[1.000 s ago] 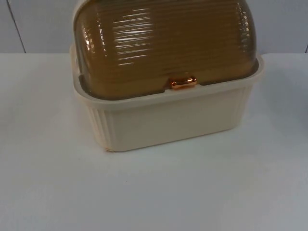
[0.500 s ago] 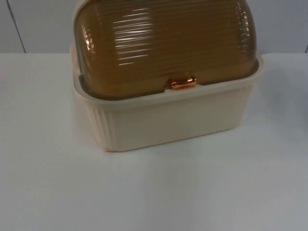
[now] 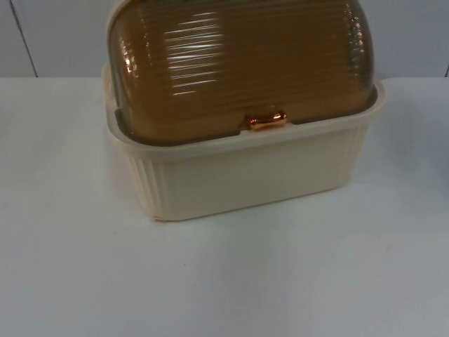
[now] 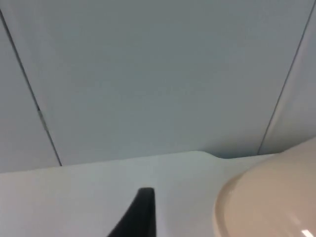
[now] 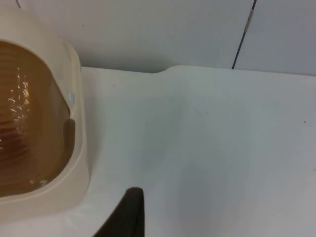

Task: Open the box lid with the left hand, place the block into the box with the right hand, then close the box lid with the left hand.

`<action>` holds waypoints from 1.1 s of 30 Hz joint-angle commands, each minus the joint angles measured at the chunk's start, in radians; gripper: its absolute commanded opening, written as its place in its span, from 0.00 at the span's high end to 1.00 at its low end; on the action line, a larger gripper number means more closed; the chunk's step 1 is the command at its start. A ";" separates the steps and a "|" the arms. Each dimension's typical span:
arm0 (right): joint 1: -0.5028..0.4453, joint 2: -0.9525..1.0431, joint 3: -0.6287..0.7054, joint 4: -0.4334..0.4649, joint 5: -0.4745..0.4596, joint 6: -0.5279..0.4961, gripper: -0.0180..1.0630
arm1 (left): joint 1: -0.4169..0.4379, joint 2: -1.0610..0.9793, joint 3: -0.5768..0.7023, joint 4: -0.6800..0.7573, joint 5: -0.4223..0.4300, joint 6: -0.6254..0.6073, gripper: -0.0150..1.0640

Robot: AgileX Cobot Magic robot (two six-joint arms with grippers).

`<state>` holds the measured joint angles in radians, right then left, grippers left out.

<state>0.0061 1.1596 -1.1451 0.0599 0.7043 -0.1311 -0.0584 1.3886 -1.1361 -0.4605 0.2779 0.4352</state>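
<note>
left gripper (image 4: pixel 140 212) – we see one black fingertip above the table (image 4: pixel 74 197), box just beside it; can't tell its state | box (image 3: pixel 245 168) – cream, mid-table by the partition wall (image 3: pixel 56 35), amber ribbed lid (image 3: pixel 238 63) down, copper latch (image 3: pixel 266 121) at front | right gripper (image 5: pixel 126 212) – fingertip near the box's end; we can't tell its state

Box (image 3: pixel 238 165) sits on the surface (image 3: pixel 224 281) toward 12 o'clock, back against the partition wall (image 3: pixel 56 35). Lid (image 3: pixel 238 63) rests down on the box, its handle (image 3: pixel 266 121) at the lid's 6 o'clock edge, over the box's front wall. Surface stretches at 6, 9 and 3 o'clock of the box.
</note>
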 commanded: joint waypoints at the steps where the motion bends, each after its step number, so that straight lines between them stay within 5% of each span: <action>1: 0.004 -0.001 0.000 -0.002 0.003 0.005 0.02 | 0.000 -0.010 0.002 -0.022 0.001 -0.005 0.02; 23: 0.004 -0.001 0.000 -0.006 -0.102 0.008 0.02 | 0.000 -0.084 0.002 -0.048 0.023 0.005 0.02; 33: 0.004 0.016 0.019 -0.087 -0.135 0.038 0.02 | 0.002 -0.083 0.011 0.064 0.156 0.005 0.02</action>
<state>0.0061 1.1690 -1.1380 0.0000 0.5790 -0.0975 -0.0584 1.3091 -1.1282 -0.4154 0.4143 0.4381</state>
